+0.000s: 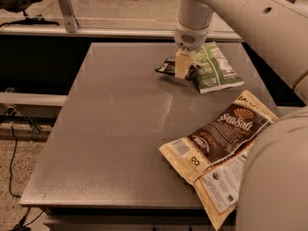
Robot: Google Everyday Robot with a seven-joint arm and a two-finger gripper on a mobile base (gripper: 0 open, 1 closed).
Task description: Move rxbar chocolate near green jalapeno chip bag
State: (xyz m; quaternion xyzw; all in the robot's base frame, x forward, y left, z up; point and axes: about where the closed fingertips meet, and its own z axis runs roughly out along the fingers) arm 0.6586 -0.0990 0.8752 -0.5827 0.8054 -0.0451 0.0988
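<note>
The rxbar chocolate [166, 67] is a small flat black wrapper at the far middle of the grey table [120, 129]. It lies right beside the left edge of the green jalapeno chip bag [214, 67], partly hidden by the gripper. My gripper [183, 66] hangs from the white arm and sits over the bar's right half, partly open. The bar rests on or just above the table; I cannot tell which.
A large brown-and-cream "Sea Salt" bag [219, 146] lies at the near right of the table, partly under my white arm [274, 177]. A metal rail [67, 8] runs behind the table. The floor drops off at the left edge.
</note>
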